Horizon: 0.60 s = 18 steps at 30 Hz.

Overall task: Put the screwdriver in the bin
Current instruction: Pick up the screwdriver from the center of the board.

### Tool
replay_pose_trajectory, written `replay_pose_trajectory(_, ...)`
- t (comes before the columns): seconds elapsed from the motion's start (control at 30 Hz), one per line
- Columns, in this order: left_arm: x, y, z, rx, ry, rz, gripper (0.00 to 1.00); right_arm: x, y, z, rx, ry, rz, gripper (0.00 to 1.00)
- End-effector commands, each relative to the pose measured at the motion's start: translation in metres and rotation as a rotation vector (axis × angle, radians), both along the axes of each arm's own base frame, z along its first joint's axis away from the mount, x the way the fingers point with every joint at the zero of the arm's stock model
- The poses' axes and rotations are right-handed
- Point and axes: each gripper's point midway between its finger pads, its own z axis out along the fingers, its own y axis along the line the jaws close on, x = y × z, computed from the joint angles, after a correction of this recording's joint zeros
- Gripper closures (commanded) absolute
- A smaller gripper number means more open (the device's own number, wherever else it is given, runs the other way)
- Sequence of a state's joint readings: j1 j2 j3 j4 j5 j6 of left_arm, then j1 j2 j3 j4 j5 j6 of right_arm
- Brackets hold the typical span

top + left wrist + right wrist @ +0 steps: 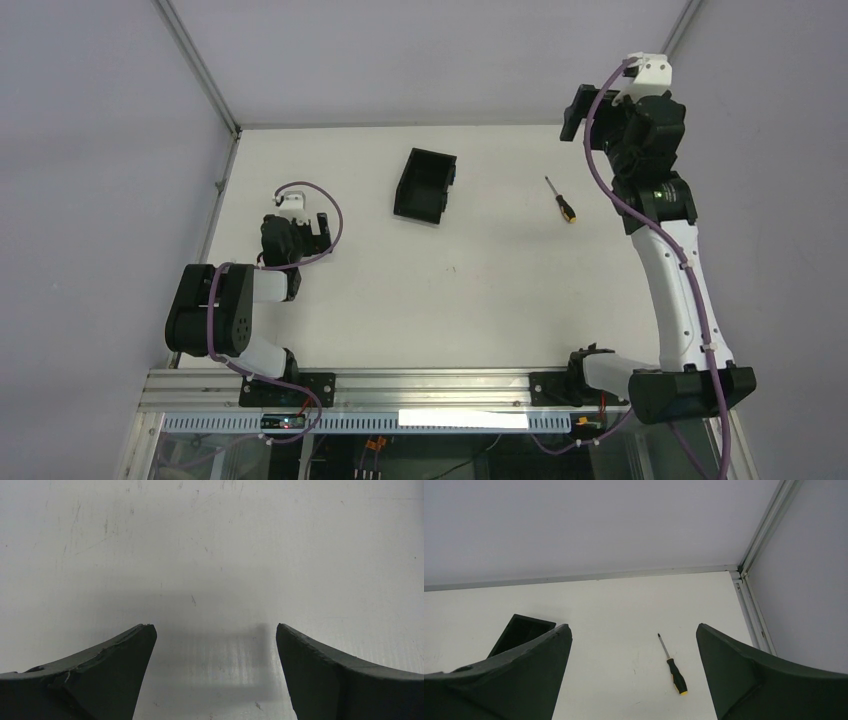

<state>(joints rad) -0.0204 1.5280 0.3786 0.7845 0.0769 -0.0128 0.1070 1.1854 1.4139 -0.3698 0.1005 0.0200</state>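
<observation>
On the left side of the white surface (pixel 480 300), the left arm sits folded low near its base. The left tool (pixel 215 627) points down close over bare surface, its two dark fingers (pixel 120 655) spread wide and released, with nothing between them. Farther right, toward the back middle of the surface, stands the black bin (pixel 425 185), upright with its open top facing up and turned at a slight angle; the right wrist view shows only a corner of it past one finger. To the right of the bin and well apart from it, the screwdriver (pixel 561 199) lies flat on the surface outside the bin, its thin shaft pointing toward the far wall and its black handle with the yellow end toward the near side. At the far right, the right arm reaches up tall, and the right tool (pixel 634 627) hangs high above the surface, released and wide apart, touching nothing, with the screwdriver (pixel 672 665) seen below between its fingers.
</observation>
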Motion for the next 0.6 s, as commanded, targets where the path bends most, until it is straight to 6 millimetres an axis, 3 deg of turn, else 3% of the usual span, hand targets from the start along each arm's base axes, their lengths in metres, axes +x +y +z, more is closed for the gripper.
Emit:
replay_pose_trajectory(0.0,0.004,0.0,0.014,0.0,-0.05,0.012,0.01,-0.007,-0.007,0.027,-0.009,-0.028,-0.035,0.01)
replay_pose_trajectory(0.1,0.004,0.0,0.014,0.0,-0.049,0.013,0.01,-0.006,-0.009,0.033,-0.012,-0.027,-0.045,0.01)
replay_pose_trajectory(0.23,0.004,0.0,0.014,0.0,-0.05,0.012,0.01,0.005,-0.013,0.018,-0.055,0.059,-0.06,0.01)
replay_pose_trajectory(0.57,0.004,0.0,0.014,0.0,-0.048,0.012,0.01,0.051,-0.016,-0.066,-0.094,0.292,-0.05,0.01)
